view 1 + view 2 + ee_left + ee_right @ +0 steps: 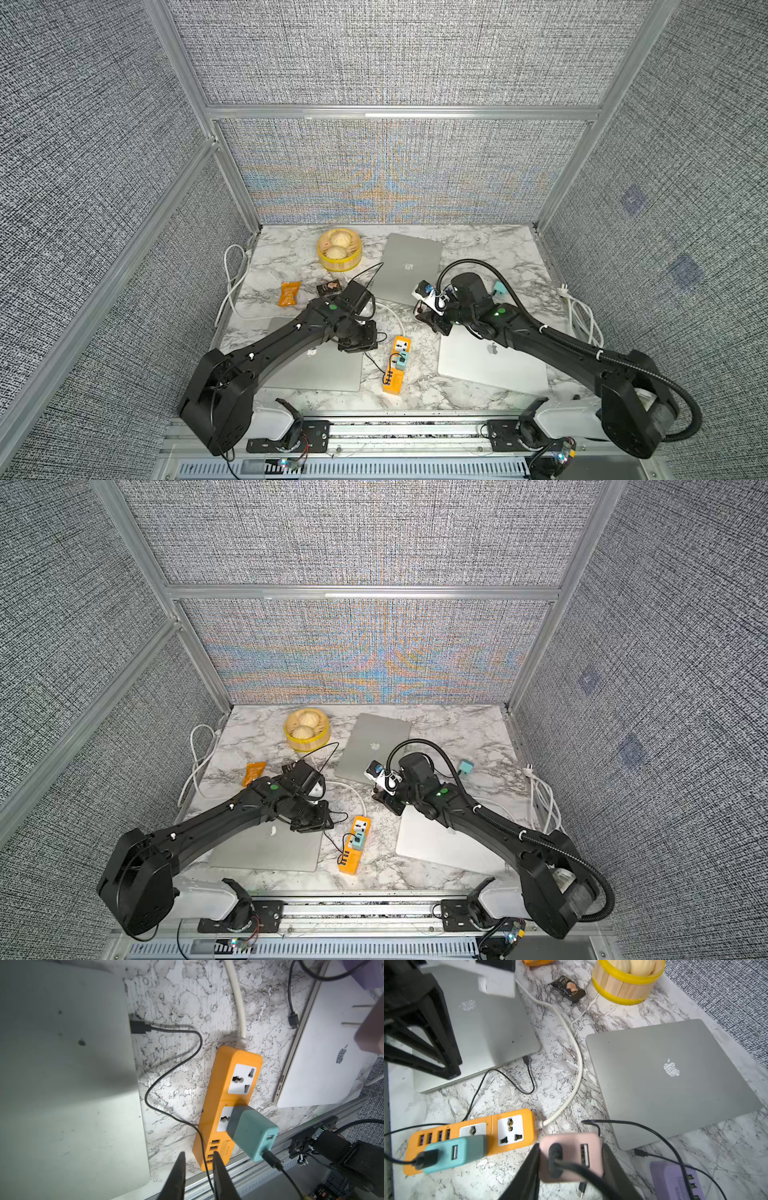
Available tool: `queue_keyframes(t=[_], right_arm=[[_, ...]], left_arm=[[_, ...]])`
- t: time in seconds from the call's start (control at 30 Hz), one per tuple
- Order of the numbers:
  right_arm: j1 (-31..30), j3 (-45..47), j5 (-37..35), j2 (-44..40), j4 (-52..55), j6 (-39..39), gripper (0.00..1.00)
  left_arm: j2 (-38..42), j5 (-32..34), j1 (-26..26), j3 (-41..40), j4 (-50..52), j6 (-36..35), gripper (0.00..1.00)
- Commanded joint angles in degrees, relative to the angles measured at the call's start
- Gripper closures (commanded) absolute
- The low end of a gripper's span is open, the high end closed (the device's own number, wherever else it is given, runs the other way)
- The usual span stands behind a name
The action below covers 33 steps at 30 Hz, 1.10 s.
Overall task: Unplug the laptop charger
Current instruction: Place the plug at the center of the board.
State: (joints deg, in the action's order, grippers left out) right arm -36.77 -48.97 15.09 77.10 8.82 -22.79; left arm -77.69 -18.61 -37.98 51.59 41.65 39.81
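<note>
1. Charger [571,1157], pink, is clamped between the right fingers [529,1167], held clear of the orange strip [529,1124] and just beside it, with a black lead [556,1159] in its port
2. Teal charger [249,1132] sits plugged into the strip; the socket [242,1079] next to it is empty
3. Left fingers [178,1169] are nearly closed, low between a laptop [62,1084] and the strip; a thin cable [176,1059] crosses the slit, whether pinched I cannot tell

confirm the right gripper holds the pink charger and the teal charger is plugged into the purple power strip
Wrong strip: the teal charger is plugged into the orange power strip, not the purple power strip, as the right wrist view shows. The right gripper does hold the pink charger.
</note>
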Motion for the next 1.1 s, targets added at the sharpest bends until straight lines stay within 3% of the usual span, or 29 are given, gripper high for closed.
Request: queue_keyframes(t=[0.0, 0.37, 1.07], right_arm=[[-0.91, -2.18, -3.64, 1.24, 8.16, -4.98, 0.73], [-4.64, -7.49, -8.21, 7.33, 23.19, -7.92, 0.73], [-6.72, -17.57, -14.72, 20.20, 30.18, -3.05, 0.72]], left_arm=[[1.54, 1.01, 1.48, -1.27, 2.25, -1.61, 0.76], [3.72, 0.68, 6.04, -1.79, 5.46, -4.62, 0.76], [7.28, 0.95, 9.69, -3.87, 7.94, -6.50, 0.76]])
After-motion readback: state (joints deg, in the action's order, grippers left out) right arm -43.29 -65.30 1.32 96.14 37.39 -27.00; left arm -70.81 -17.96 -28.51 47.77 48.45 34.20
